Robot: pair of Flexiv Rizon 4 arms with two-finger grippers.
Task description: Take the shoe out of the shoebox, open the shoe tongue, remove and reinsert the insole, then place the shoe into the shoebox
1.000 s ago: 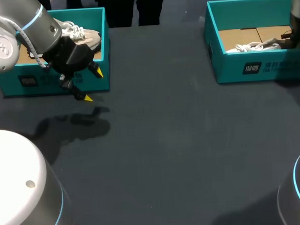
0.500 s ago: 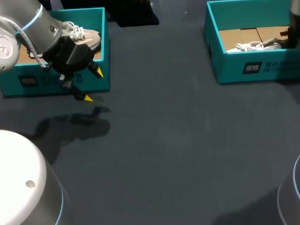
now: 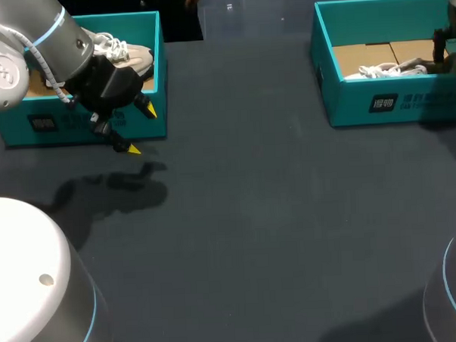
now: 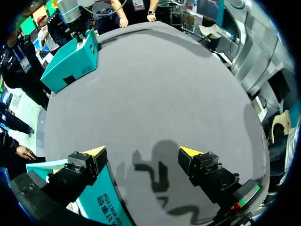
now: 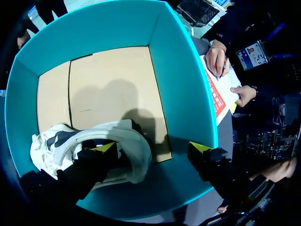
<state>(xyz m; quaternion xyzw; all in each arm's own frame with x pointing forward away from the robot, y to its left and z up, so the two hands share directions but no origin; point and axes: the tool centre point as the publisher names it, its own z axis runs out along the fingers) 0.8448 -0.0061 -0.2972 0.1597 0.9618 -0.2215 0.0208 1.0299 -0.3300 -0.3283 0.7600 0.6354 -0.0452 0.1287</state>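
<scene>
left arm (image 3: 49,50): comes in at the head view's left corner and hides part of the left shoebox (image 3: 59,127) behind it.
left jaws: wide open with nothing between them. they hang over the bench (image 3: 253,215) just in front of that box's front wall. one yellow fingertip (image 4: 95,151) is close by the wall (image 4: 101,202), the other over bare bench.
left shoe (image 3: 120,51): white, lying in the left shoebox. only its laced top shows past the arm, and the rest is hidden.
right shoebox (image 3: 346,101): teal with a brown card floor, at the bench's far right and cut off by the head view's edge. it also shows small and far across the bench (image 4: 155,84) in the left wrist view (image 4: 70,61).
right shoe (image 3: 382,71): white, inside the right shoebox on its floor. from the head view only the laces and a strip of upper clear the wall. in the right wrist view (image 5: 47,150) it lies against the wall (image 5: 178,70) nearest the jaws.
right arm (image 3: 453,32): only a sliver shows at the head view's right edge, above the box.
right jaws: spread wide, not clamped on anything. one fingertip (image 5: 107,147) is down in the shoe's dark opening, and whether it touches the lining i cannot tell. the other (image 5: 200,147) is well apart from the shoe, over the box wall.
tongue and insole: lost in shadow under the finger, cannot be made out.
</scene>
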